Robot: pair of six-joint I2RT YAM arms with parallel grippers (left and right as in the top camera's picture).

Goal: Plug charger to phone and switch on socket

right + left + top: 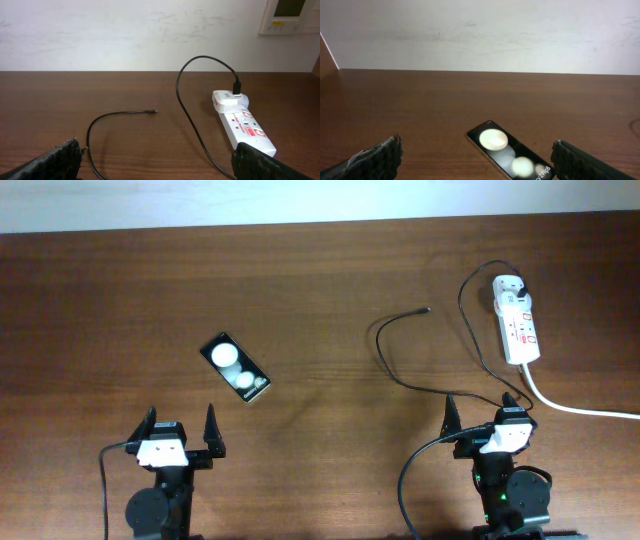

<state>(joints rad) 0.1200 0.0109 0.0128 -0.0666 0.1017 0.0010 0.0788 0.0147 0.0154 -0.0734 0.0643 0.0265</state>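
Note:
The phone (236, 368) lies flat on the table left of centre, black with two white round patches; it also shows in the left wrist view (512, 157). The charger cable (388, 365) loops across the right half; its connector tip (427, 310) lies free and its plug sits in the far end of the socket (518, 320), a white power strip at the far right. In the right wrist view I see the cable (182, 102), tip (154, 111) and socket (245, 126). My left gripper (181, 432) is open and empty just near of the phone. My right gripper (484, 416) is open and empty near of the cable.
The socket's thick white cord (580, 409) runs off the right edge. The wooden table (120, 300) ends at a white wall at the back.

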